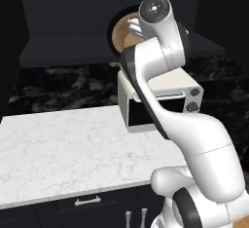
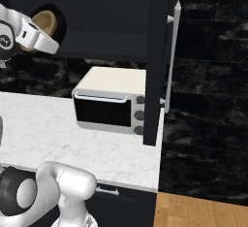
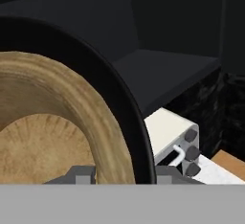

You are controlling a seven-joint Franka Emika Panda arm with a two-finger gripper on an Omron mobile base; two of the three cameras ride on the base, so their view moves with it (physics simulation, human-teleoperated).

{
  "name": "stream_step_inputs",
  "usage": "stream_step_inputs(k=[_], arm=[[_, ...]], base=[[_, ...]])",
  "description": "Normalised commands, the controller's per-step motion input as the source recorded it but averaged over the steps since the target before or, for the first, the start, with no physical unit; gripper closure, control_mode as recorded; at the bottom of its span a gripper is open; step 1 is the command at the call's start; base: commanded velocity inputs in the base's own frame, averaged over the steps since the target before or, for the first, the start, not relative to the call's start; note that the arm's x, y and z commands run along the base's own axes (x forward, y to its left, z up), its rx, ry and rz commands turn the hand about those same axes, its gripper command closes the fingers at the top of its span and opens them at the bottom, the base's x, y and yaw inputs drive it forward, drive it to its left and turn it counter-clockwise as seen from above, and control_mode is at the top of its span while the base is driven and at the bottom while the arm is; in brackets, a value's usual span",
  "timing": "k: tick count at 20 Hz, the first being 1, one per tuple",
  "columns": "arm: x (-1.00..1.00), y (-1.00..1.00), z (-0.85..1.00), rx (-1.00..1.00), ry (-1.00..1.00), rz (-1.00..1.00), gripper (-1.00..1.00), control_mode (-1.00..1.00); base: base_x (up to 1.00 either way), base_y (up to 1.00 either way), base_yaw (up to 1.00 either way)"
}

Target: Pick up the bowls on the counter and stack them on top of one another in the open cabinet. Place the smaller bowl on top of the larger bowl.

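The smaller bowl [image 3: 43, 137], tan and wooden, sits nested inside the larger bowl [image 3: 127, 108], whose glossy black rim curves around it. Both are tipped on edge and held high in front of the open cabinet [image 1: 73, 51]. My gripper [image 3: 125, 175] is shut on their rims, one grey finger on each side. From the left base the tan bowl [image 1: 120, 33] shows with a black edge behind my wrist. From the right base the tan bowl [image 2: 44, 21] shows inside the black bowl [image 2: 59, 24], beside my hand [image 2: 36, 34]. The counter [image 1: 63, 144] lies below.
A cream toaster oven [image 2: 111, 100] stands on the counter's right end under the cabinet's bottom board [image 2: 106, 46]. A dark cabinet side panel [image 2: 157, 61] with a silver handle rises to its right. Black marble wall lies behind. Dark drawers [image 1: 87, 202] sit below the counter.
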Motion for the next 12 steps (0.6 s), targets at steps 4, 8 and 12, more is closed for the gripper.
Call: stream_step_inputs(k=[4,8,12], arm=[[0.76,0.15,0.0,-0.13,0.05,0.1,1.0,-1.0],[0.42,0.08,0.02,-0.13,0.1,0.05,1.0,-1.0],[0.01,0.0,0.02,-0.01,0.08,0.0,1.0,-1.0]], base=[[0.0,0.0,0.0],[0.0,0.0,0.0],[0.0,0.0,0.0]])
